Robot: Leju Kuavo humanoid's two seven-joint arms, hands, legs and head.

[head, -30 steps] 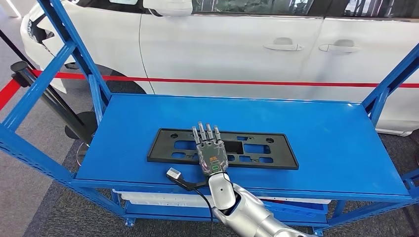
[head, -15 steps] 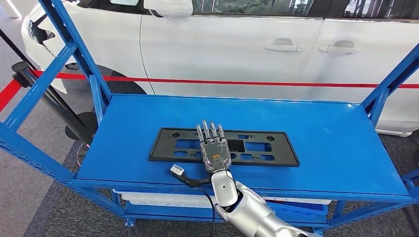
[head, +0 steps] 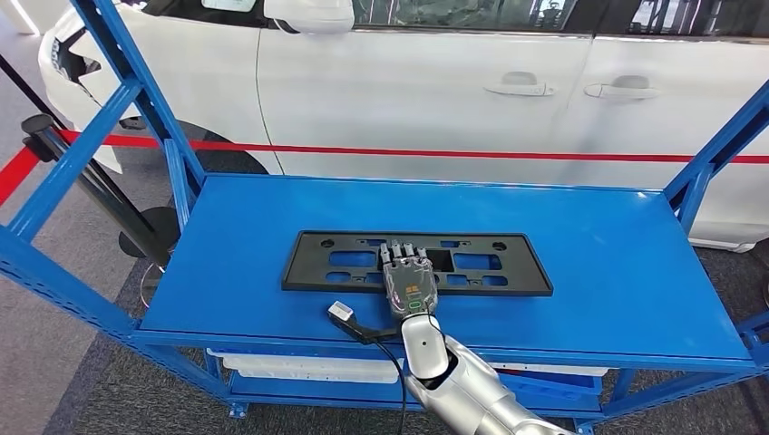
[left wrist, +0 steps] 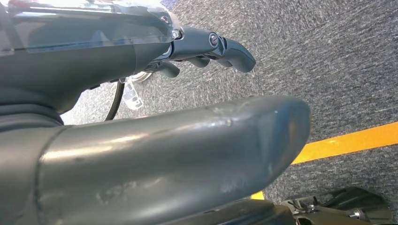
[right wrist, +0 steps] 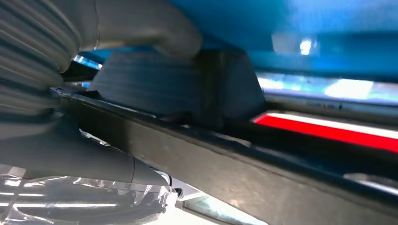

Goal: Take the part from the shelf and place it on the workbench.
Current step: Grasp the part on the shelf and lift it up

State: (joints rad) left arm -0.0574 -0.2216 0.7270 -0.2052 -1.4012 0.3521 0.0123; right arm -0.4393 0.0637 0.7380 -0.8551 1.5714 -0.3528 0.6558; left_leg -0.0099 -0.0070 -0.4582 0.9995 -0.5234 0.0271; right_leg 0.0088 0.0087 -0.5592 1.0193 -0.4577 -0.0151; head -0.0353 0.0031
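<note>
Since a second ago the right hand [head: 409,283] has shifted rightward along the near edge of the part [head: 508,263], and its fingers, then laid out flat across the frame, now curl down over its middle. The part itself has turned slightly, its left end sitting a bit farther from the shelf's front edge than before.

Head view: black rectangular plastic part with cut-outs lies flat on the blue shelf [head: 617,272], about mid-depth, centred between the left and right edges. Right hand sits on the part's near long edge, back of the hand up, silver forearm coming in over the shelf's front edge. Small wrist camera sticks out just left of the wrist, close to the front edge. White car [head: 435,91] behind a red barrier tape stands behind the shelf; black post [head: 82,177] off the back-left corner.

Left wrist view: left hand [left wrist: 155,140] hangs over grey carpet [left wrist: 328,56], thumb large in the foreground, darker fingers [left wrist: 220,44] loosely bent and apart, nothing in them. Yellow floor line [left wrist: 347,140] crosses the carpet.

Right wrist view: very close and blurred. Thumb [right wrist: 150,28] presses on a dark block of the part, whose black edge runs diagonally across; the hand grips the part's near edge.
</note>
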